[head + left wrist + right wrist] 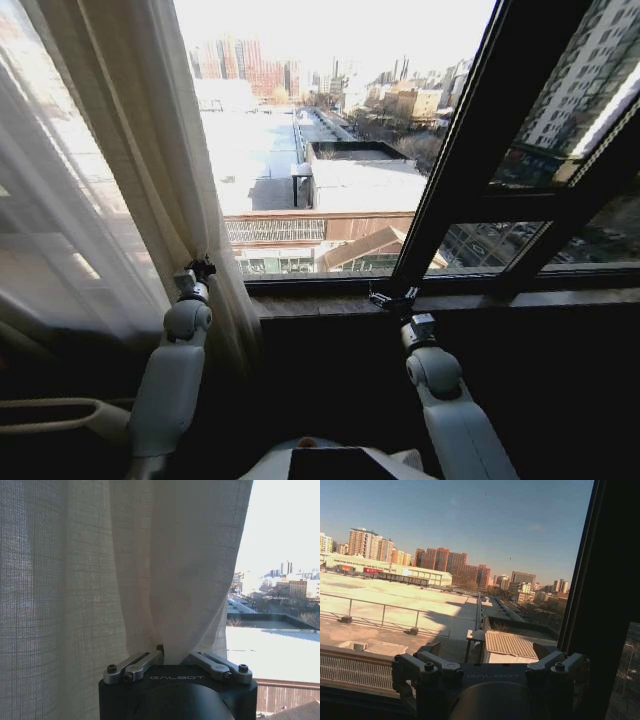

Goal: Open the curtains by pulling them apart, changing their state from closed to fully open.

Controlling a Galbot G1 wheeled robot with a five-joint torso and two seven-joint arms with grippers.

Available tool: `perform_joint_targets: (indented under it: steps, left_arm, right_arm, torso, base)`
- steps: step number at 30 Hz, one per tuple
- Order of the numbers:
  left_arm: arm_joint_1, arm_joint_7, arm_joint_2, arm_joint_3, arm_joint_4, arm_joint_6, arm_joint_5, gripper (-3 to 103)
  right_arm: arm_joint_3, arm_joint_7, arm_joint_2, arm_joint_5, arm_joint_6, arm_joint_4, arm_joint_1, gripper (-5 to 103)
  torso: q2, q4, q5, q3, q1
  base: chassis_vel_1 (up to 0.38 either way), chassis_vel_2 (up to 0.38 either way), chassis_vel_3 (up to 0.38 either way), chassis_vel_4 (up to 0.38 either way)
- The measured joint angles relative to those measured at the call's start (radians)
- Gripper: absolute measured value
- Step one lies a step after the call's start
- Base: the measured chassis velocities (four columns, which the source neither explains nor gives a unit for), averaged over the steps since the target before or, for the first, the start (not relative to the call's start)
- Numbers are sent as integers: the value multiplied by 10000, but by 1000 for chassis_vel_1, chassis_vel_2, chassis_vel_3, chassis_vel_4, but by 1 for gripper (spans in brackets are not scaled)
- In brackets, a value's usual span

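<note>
The sheer white curtains (110, 190) hang bunched at the left side of the window, their pleats falling in long vertical folds from the top of the head view down past the sill, and the glass to the right of them stands uncovered onto a city of flat rooftops and distant towers. The left gripper (197, 270) is raised at the inner edge of that fabric, just above the level of the window sill (320, 300), and the left wrist view shows its fingers (142, 662) drawn together on a gathered fold of the curtain (170, 580) (the cloth rises straight out of the pinch and fans upward into wide pleats). The weave of the material is plain there, light passing through it, with open sky and buildings beyond its free edge. The right gripper (393, 298) sits low at the sill, near the foot of the dark window frame bar (450, 150) that slants up across the pane. In the right wrist view its fingers (427, 667) are spread wide apart with nothing between them, pointed at the glass, the frame bar a dark band along one side.
</note>
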Motion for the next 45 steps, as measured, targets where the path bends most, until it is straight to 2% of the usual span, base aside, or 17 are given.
perform_joint_targets:
  steps: [14,24,34,39,45]
  left_arm:
    - [931,-11,-183,-498,-1189,159,58,2]
    - [2096,-65,-717,-780,-2538,477,650,2]
    - [2662,-43,-846,-839,-3354,742,715,2]
    - [2667,-41,-812,-844,-3406,794,603,2]
    - [2570,-610,-969,-1352,-3391,789,327,2]
  right_arm:
    - [98,2,-18,59,77,22,-27,100]
    - [105,-292,-44,143,330,-1,-77,100]
    - [194,-89,-91,412,-143,-249,135,100]
    - [184,-54,-43,456,-160,-315,199,100]
    - [206,-58,-102,460,-129,-404,195,100]
  torso:
    - [0,1,-1,1,1]
    - [-4,1,0,5,13]
    - [1,1,0,0,-3]
    - [-1,1,0,2,3]
    - [0,1,-1,0,0]
  base:
    - [-101,107,102,-103]
    - [-122,119,94,-126]
    - [0,0,0,0]
    - [0,0,0,0]
    - [0,0,0,0]
